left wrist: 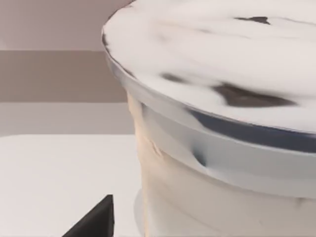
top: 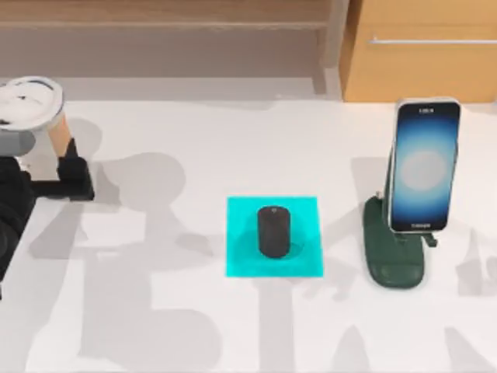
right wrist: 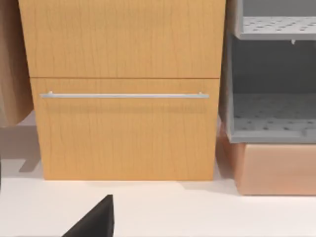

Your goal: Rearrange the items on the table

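Left tool [top: 66,167] is by cup [top: 35,109] (table's left).

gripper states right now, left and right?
Left gripper: at the table's left edge, open beside the lidded cup.
Right gripper: cannot be told.

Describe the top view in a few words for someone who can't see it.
A white table holds a small dark computer mouse on a turquoise mat at center, an upright smartphone on a dark green stand at right, and a white-lidded cup at far left, beside the left end effector.
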Robot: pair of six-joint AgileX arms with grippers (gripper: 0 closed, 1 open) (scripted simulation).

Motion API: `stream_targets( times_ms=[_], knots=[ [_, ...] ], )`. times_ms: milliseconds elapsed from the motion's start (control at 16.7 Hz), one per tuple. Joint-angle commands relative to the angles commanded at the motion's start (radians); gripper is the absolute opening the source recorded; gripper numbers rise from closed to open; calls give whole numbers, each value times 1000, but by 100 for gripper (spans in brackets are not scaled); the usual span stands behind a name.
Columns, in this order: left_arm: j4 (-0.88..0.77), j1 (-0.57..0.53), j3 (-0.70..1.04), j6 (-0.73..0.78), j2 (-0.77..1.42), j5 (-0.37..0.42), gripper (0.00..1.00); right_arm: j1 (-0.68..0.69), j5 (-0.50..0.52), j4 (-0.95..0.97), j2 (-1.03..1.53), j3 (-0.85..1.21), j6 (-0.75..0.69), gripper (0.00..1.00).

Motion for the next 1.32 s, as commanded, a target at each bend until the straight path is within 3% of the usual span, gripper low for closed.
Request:
stream_targets(
  times_ms=[780, 1320],
  knots=[
    [-24, 0, 118, 0, 95, 2, 100, 0, 0, 0, 0, 0, 0, 100],
    [-24, 0, 118, 0, 95, 2, 32, 0, 0, 0, 0, 0, 0, 100]
  ],
)
